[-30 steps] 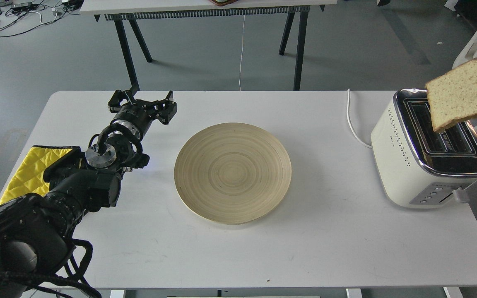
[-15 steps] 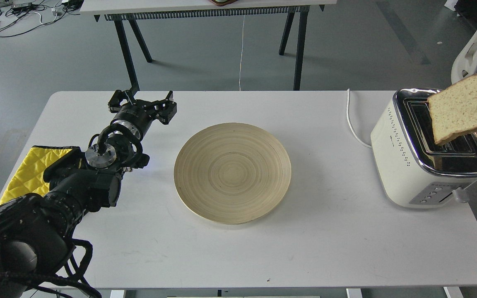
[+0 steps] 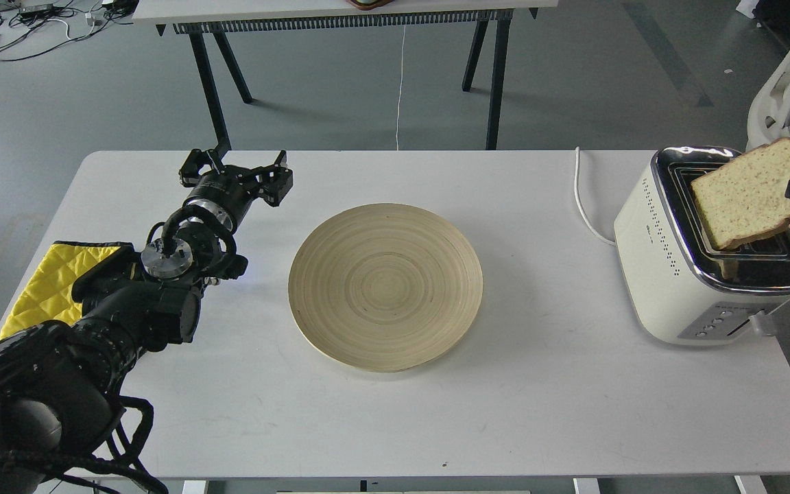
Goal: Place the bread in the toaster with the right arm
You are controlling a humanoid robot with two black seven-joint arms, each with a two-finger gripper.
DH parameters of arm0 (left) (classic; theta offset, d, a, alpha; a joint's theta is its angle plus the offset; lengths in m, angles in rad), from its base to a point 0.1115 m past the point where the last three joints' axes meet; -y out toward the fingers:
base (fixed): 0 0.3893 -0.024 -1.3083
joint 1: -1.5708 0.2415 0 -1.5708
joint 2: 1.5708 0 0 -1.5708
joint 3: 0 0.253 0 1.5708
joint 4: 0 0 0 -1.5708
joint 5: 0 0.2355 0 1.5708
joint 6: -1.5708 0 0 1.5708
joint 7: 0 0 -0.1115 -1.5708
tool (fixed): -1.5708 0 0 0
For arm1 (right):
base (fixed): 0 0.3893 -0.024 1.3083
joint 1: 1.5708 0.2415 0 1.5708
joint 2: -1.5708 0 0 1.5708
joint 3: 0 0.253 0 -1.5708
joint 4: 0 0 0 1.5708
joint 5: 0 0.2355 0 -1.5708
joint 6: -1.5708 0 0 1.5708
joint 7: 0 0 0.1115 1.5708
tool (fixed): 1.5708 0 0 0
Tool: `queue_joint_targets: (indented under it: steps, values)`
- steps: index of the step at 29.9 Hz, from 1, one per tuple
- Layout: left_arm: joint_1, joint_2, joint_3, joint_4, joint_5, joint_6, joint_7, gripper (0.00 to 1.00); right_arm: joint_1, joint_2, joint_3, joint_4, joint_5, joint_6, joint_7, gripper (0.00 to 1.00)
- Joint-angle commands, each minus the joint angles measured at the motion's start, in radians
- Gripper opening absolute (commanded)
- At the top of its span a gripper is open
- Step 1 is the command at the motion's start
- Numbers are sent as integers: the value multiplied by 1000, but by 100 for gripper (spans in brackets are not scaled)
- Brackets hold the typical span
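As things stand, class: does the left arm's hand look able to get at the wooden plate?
Probably yes. The left hand hovers open just left of the wooden plate, with only bare table between them. The bread and toaster sit far right, out of its way.

toaster [image 3: 669, 274]: glossy chrome top, smooth cream body | plate [image 3: 385, 286]: ringed wood | cloth [image 3: 45, 285]: quilted yellow | table [image 3: 505, 412]: matt white

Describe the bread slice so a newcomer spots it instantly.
On the white table's far right stands a cream-white toaster with chrome top. Tilted over its dark slots is the pale speckled, brown-crusted bread slice, pinched at its right edge; nothing else nearby is food.
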Motion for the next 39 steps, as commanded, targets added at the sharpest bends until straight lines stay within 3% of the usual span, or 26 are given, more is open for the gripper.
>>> queue_joint_targets:
  steps: [1,4,6,7,8,14,21,29,35,39]
  values:
    - [0,0,0,0,-1,0,0,100,-15,0,13,1,9,-30,-5,48]
    - [0,-1,0,0,-1,0,0,100,-22,-1,25,1,24,-33,-6,72]
    - [0,0,0,0,0,0,0,100,-22,0,31,1,47,-33,-5,81]
    - [0,0,0,0,0,0,0,100,-24,0,33,0,56,-33,-6,92]
    - [0,0,0,0,0,0,0,100,-25,0,33,0,58,-32,-6,96]
    - [0,0,0,0,-1,0,0,100,-42,-7,135,-11,101,-33,-5,96]
    - [0,0,0,0,0,0,0,100,-125,-45,439,-45,326,-32,-1,98]
    - [0,-1,0,0,-1,0,0,100,-626,-10,1184,-180,343,-33,-6,98]
    - [0,-1,0,0,-1,0,0,100,-1031,141,1675,-342,343,-19,5,98]
    - [0,-1,0,0,0,0,0,100,-1218,272,1858,-472,343,8,11,98]
